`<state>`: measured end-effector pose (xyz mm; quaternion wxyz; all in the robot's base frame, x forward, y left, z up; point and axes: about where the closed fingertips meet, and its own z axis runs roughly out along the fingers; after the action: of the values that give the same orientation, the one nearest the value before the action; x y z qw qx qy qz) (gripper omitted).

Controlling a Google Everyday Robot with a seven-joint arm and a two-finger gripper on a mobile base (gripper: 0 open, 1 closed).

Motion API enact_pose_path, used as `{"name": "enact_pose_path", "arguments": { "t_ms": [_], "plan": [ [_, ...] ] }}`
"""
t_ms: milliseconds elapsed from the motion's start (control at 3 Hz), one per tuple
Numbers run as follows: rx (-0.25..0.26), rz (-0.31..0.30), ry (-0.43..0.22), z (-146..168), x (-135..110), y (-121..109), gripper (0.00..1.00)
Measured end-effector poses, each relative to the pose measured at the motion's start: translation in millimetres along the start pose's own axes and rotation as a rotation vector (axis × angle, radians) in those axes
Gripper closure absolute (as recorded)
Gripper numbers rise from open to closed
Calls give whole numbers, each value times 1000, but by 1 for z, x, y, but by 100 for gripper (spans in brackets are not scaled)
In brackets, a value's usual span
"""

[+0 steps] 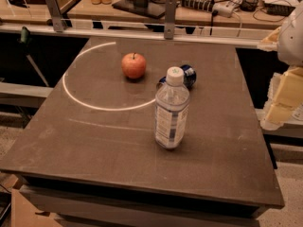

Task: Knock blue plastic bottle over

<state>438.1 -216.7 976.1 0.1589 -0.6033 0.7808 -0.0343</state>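
Item: blue plastic bottle [171,112], upright near centre of table [94,141]; apple [134,65] and dark can [188,75] just behind. Gripper [283,100] at view's right edge, seemingly beyond the table, well apart; open. Step: approach. Next: reach leftward, push bottle high.

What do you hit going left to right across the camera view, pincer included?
apple → blue plastic bottle → pincer, at the view's far right. Skipped the dark blue can: it overlaps the bottle.
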Motion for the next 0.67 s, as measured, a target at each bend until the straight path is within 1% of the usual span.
{"name": "enact_pose_path", "arguments": {
  "t_ms": [333,667],
  "plan": [
    [0,0,0,0,0,0,0],
    [-22,21,-75,3,0,1,0]
  ]
}}
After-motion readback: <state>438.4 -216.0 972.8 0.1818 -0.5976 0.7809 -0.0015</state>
